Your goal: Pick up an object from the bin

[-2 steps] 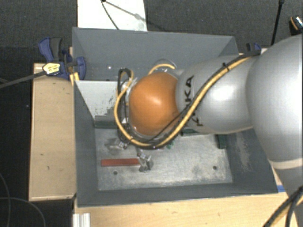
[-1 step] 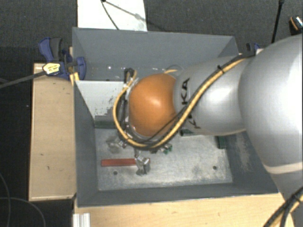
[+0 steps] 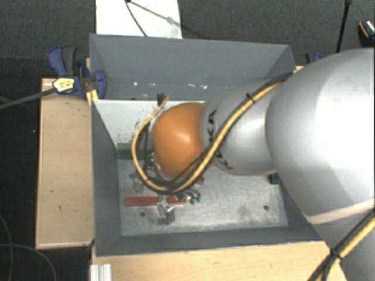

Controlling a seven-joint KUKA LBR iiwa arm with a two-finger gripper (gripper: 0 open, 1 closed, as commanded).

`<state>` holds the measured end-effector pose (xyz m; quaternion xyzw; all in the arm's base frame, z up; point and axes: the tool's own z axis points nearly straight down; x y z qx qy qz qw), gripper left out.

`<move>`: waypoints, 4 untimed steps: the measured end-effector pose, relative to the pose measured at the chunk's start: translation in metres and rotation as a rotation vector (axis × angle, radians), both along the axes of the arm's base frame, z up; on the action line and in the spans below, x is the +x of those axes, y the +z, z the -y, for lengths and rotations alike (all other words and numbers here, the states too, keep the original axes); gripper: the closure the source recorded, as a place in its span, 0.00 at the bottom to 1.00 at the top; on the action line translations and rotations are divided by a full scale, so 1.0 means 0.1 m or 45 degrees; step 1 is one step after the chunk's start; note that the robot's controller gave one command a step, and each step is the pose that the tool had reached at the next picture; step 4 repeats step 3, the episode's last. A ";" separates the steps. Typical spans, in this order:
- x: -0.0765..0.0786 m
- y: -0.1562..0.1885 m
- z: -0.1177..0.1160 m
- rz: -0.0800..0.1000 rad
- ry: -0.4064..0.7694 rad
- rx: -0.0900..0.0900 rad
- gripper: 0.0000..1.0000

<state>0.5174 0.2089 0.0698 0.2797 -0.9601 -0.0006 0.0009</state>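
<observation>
Reaching down to the bin's [image 3: 187, 63] front-left floor, the hand [image 3: 166, 211] is seen just beside a reddish-brown flat stick [image 3: 140, 201], which lies to its view-left. A small green piece [image 3: 194, 198] is near. Whether the hand is clenched or released cannot be told.

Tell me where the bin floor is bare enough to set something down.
The widest bare patch of the grey metal bin floor runs from the small green thing toward the view's right. It is crowded under the gripper, around the flat reddish-brown strip.

Small dark green piece [image 3: 273, 180], far right
</observation>
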 end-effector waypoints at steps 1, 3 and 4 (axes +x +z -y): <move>0.00 0.01 0.00 0.002 -0.003 0.000 0.00; 0.03 0.76 -0.01 0.014 -0.012 0.004 1.00; 0.03 0.76 -0.01 0.014 -0.012 0.004 1.00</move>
